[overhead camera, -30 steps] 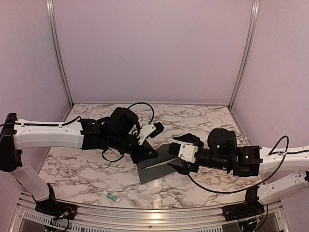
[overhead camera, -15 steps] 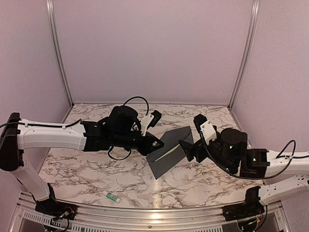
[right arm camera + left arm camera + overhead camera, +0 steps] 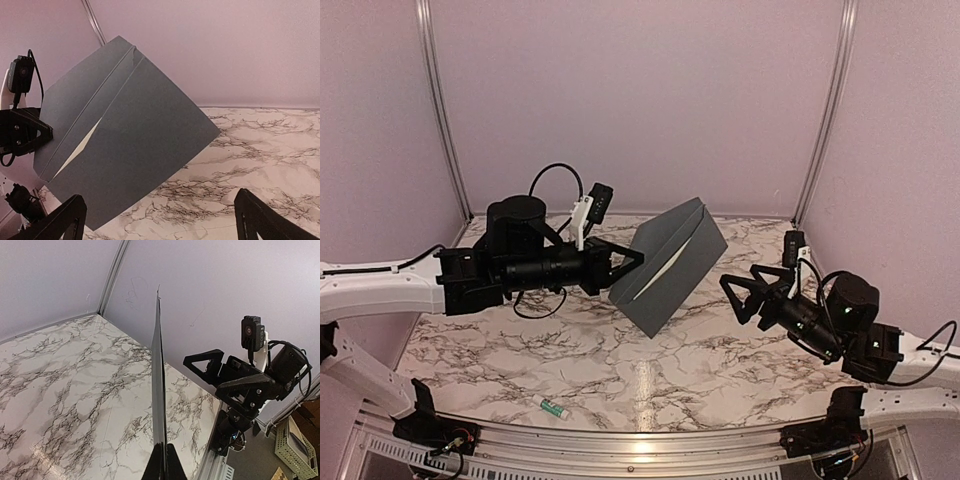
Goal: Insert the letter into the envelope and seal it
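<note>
Envelope (image 3: 670, 262) first, though the marble table (image 3: 720, 370) beneath is the bigger thing. The dark grey rectangle is lifted clear of the surface, above its middle, tilted onto one corner, with its flap side turned toward the right arm. The left gripper (image 3: 620, 262) is clamped on its lower left edge (from the left wrist the envelope shows edge-on, rising straight out of the closed fingers (image 3: 172, 471)). The right gripper (image 3: 735, 298) hovers near the envelope's right side, jaws spread wide, touching nothing. A small white-and-green tube (image 3: 550, 406) lies near the surface's front edge, left of centre. A thin pale sliver (image 3: 80, 145) runs along the flap seam; whether it is the letter, I cannot tell.
</note>
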